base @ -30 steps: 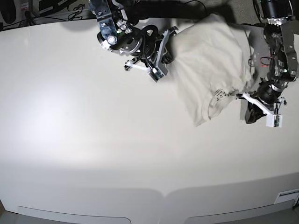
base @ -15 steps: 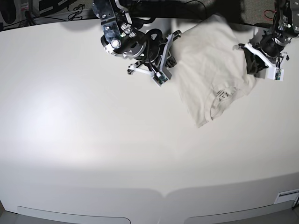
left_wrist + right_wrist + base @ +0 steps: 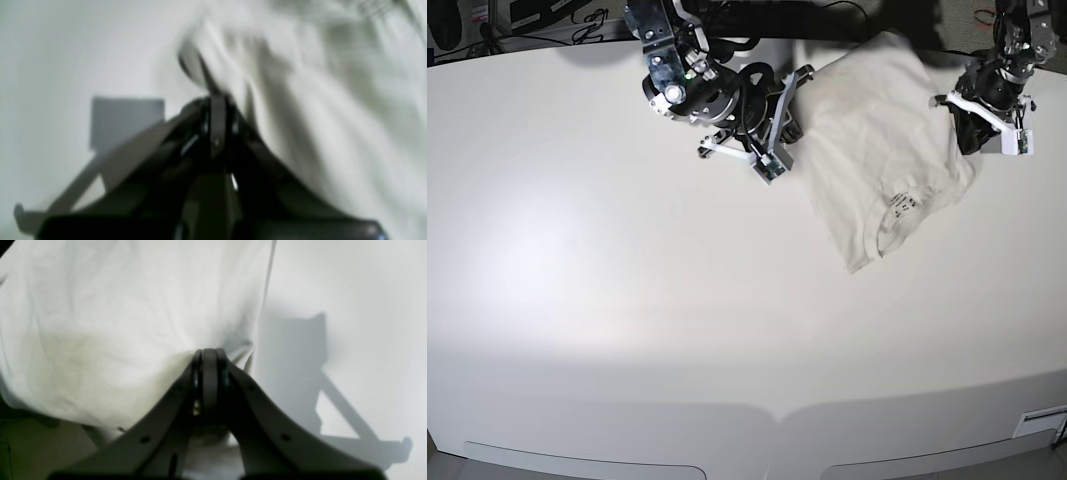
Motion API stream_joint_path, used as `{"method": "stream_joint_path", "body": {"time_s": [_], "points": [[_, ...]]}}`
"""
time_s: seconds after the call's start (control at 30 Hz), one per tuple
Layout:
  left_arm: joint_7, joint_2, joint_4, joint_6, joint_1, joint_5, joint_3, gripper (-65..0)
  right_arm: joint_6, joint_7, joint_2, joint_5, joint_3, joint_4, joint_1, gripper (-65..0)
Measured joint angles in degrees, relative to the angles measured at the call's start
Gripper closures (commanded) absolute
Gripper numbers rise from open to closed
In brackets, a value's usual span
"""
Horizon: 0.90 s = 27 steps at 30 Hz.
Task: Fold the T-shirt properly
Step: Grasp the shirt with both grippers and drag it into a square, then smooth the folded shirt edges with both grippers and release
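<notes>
The T-shirt (image 3: 877,140) lies bunched at the far right of the white table (image 3: 627,300), its neck label pointing toward the near side. The right gripper (image 3: 209,355) is pinched tight on the shirt's left edge, near the hem. The left gripper (image 3: 213,100) is closed too, at the shirt's right edge; the blur hides whether it holds cloth. Each arm is at one side, probably to pull the shirt flat for folding.
</notes>
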Motion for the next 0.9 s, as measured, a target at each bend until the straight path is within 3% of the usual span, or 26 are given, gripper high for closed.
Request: {"method": "stream_joint_path", "body": {"time_s": [0.13,0.37,0.5,0.67,0.9], "points": [[0.92,0.24,-3.76,-4.2,-5.55,0.72,-0.11,0.0,-0.02,-0.22,0.0,-0.04,0.07,0.0,0.02,0.0],[3.65,1.51,-4.44,-3.78,-10.58,2.36,-0.07,0.0,-1.79,-0.26,0.02,4.35,0.09,0.0,0.0,0.0],[4.55,4.52,-5.03,-3.82,-13.73,5.73,-0.11,0.0,-2.4,-0.5,-1.84,4.52,0.13,0.0,-0.35,0.0],[5.29,8.07,-6.47,-3.85,-18.58,10.75,0.02,0.0,-2.38,-0.46,-1.88,4.26,-0.31,0.0,-1.92,0.0],[7.74,4.26,-6.73,-3.85,-21.86,10.05,0.15,0.0,-2.36,0.2,-1.9,1.07,-0.31,0.07,-1.99,0.0]]}}
